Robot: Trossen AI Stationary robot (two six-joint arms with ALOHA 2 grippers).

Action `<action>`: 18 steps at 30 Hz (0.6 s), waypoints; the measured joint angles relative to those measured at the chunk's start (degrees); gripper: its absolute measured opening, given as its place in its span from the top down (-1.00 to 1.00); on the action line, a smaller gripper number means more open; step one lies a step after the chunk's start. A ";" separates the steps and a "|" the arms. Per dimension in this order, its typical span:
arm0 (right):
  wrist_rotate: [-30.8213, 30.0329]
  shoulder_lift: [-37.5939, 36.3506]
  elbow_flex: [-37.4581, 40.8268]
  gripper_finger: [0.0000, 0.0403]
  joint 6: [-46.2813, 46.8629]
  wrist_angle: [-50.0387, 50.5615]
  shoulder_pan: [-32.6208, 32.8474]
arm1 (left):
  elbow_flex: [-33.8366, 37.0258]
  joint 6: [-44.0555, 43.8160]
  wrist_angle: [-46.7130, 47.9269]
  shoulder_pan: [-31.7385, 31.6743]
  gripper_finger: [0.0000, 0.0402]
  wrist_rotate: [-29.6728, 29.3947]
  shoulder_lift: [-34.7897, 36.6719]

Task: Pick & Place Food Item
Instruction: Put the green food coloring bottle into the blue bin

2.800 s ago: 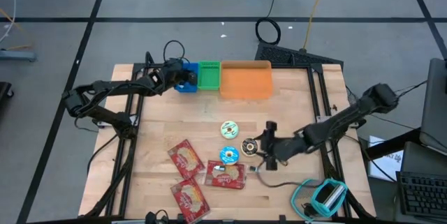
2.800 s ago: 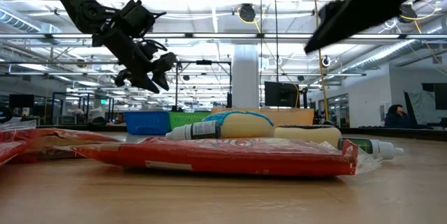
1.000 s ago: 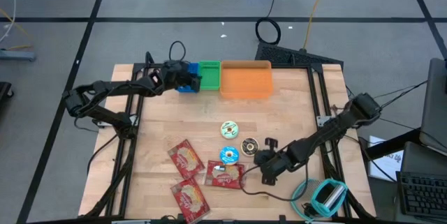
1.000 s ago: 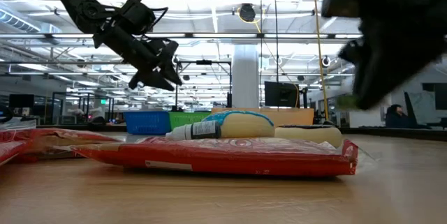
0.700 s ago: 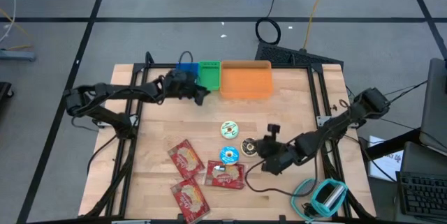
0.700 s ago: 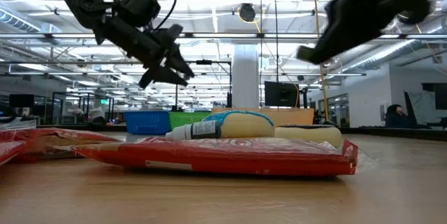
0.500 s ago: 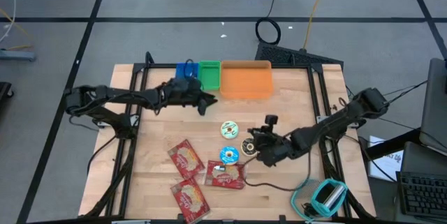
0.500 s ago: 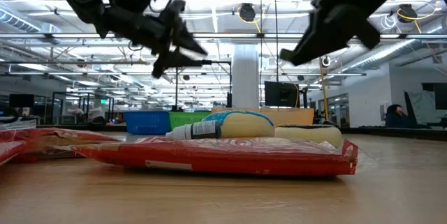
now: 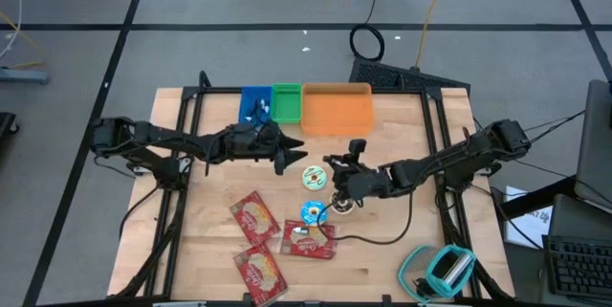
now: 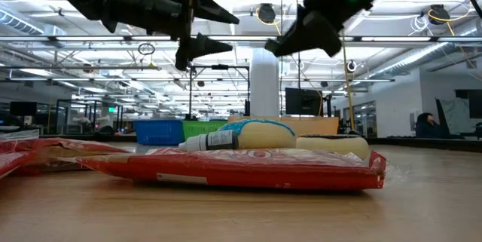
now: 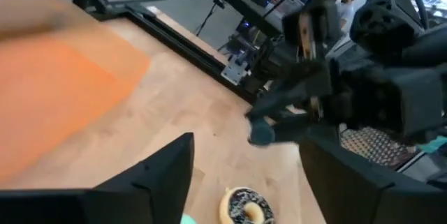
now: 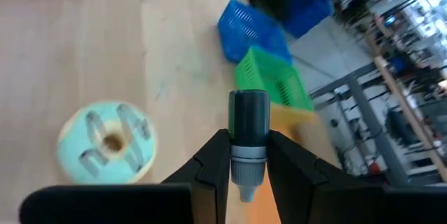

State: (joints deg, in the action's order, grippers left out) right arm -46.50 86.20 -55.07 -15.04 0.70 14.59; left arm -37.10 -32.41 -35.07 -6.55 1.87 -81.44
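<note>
My right gripper (image 9: 333,165) hangs above the table's middle, shut on a small dark tube (image 12: 248,123) with a pale cap. Under it lie a pale green donut (image 9: 314,177), a blue donut (image 9: 313,213) and a chocolate donut (image 11: 244,206). Three red packets (image 9: 253,216) lie flat near the front edge. My left gripper (image 9: 290,157) is open with nothing between its fingers. It hovers just left of the donuts and points toward the right gripper. Blue (image 9: 253,104), green (image 9: 287,102) and orange (image 9: 337,111) bins stand at the far edge. My right gripper pinches the tube between its two fingers, at its pale cap. The tube lies along the fingers, cap pointing back toward the wrist. The fingers slant down from the table's right side. The tube is lifted clear of the table.
A teal object (image 9: 445,267) sits at the table's near right corner, with a dark cable (image 9: 382,240) lying beside it. The low view shows another tube (image 10: 399,157) lying on a red packet. Bare wood lies between the bins and the donuts.
My left gripper has swung from the blue bin toward the table's middle and has opened wider. My right gripper has risen from beside the red packets with the tube and gone toward the far edge and left. It has turned as it went.
</note>
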 joint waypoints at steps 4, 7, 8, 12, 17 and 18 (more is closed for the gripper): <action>0.04 0.00 0.00 0.63 -4.27 -4.01 -1.38 | 0.00 -3.13 -4.99 1.47 -0.42 -0.66 -4.15; 0.05 0.00 0.00 0.63 -6.08 -5.53 -2.19 | 0.00 -4.08 -11.99 2.26 -0.42 -0.69 -7.78; 0.08 0.00 0.00 0.64 -6.55 -5.77 -2.30 | 0.00 -4.13 -14.02 2.38 -0.42 -0.62 -8.89; 0.13 0.00 0.00 0.65 -7.66 -6.57 -2.31 | -0.86 -5.80 -17.40 2.40 -0.38 1.23 -11.69; 0.22 0.00 0.00 0.63 -8.01 -6.54 -2.26 | -4.94 -6.42 -16.91 2.38 -0.37 3.65 -14.76; 0.15 0.00 0.00 0.63 -7.99 -6.53 -2.27 | -6.06 -6.03 -16.60 2.48 -0.36 3.95 -15.35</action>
State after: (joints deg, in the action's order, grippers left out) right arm -46.35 86.19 -55.07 -23.03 -5.84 12.32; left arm -43.16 -38.44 -51.66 -4.08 5.83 -96.79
